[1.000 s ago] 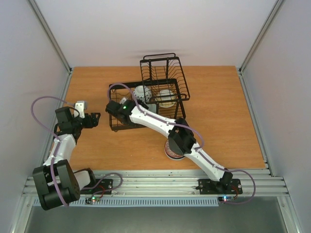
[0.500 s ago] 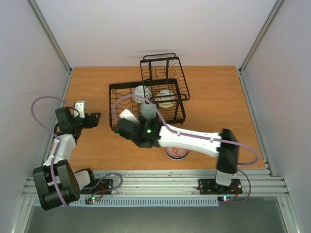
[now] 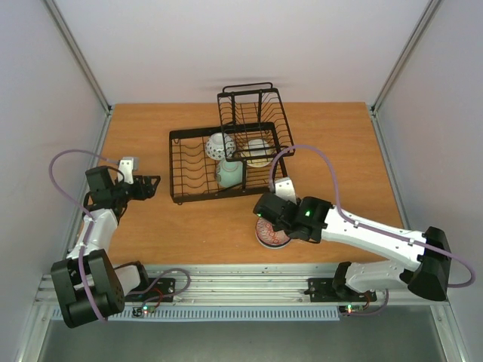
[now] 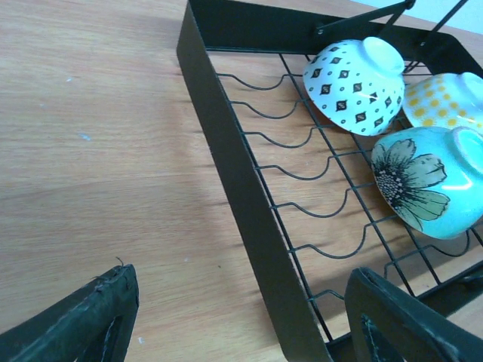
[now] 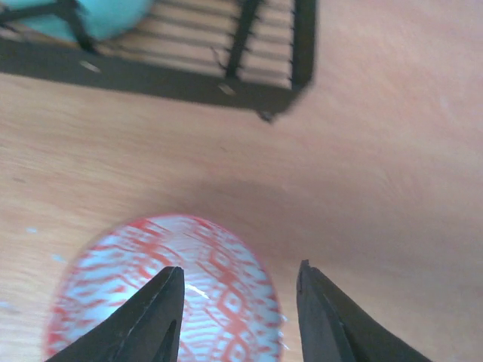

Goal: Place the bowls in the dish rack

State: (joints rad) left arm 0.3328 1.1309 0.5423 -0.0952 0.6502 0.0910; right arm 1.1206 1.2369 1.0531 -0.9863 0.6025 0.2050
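Top external view: the red bowl (image 3: 272, 235) sits alone on the table (image 3: 347, 151), just in front of the rack (image 3: 172, 167). The teal bowl (image 3: 230, 173), white bowl (image 3: 220, 145) and yellow bowl (image 3: 259, 151) are already in the lower basket. Your right gripper (image 3: 266, 213) hangs over the red bowl's far edge, its fingers part-way apart and holding nothing.

The right wrist view is blurred, and it puts that edge off-centre between the fingers. If you close from here, one finger is likely to ride the glazed rim. The bowl could then skid across the wood or tip out of the pinch. On the carry, the teal bowl near the rack's front rim looks the likeliest thing to get knocked.

Your left gripper (image 3: 147, 186) waits just beside the rack's left wall, spread wide and empty.

A second ago your right arm reached deep into the rack, hiding the teal bowl's spot. It has since swung back to the table, while the left arm has barely shifted.
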